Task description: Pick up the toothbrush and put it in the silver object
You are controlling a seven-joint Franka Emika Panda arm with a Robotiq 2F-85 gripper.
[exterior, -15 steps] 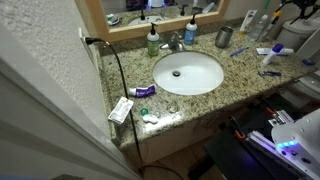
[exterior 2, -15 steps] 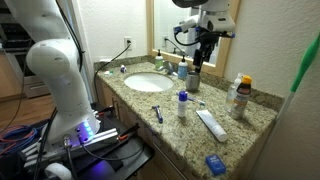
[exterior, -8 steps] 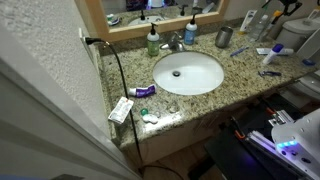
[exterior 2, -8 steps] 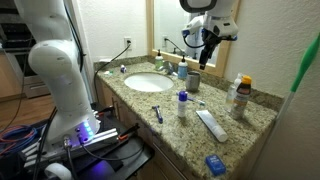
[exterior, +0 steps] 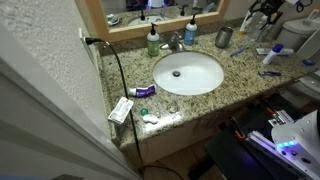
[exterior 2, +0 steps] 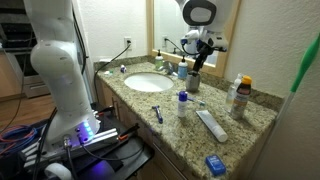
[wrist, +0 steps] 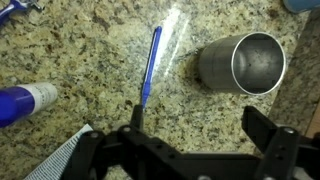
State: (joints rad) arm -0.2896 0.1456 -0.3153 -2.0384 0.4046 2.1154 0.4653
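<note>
- Gripper (wrist: 198, 130) has swung across and dropped lower over the back of the table (wrist: 70, 50) since a second ago.
- Jaws are wide open, holding nothing.
- Toothbrush (wrist: 150, 65) lies flat just beside the cup (wrist: 245, 62), not touching it.
- Looks like it's still on approach. Next it should centre over the handle, straddle it, descend and pinch.

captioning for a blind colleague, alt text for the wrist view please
A blue toothbrush lies on a speckled granite counter, apart from an empty silver cup to its right. The open hand shows along the bottom edge; a blue-and-white tube lies at the left edge.
</note>
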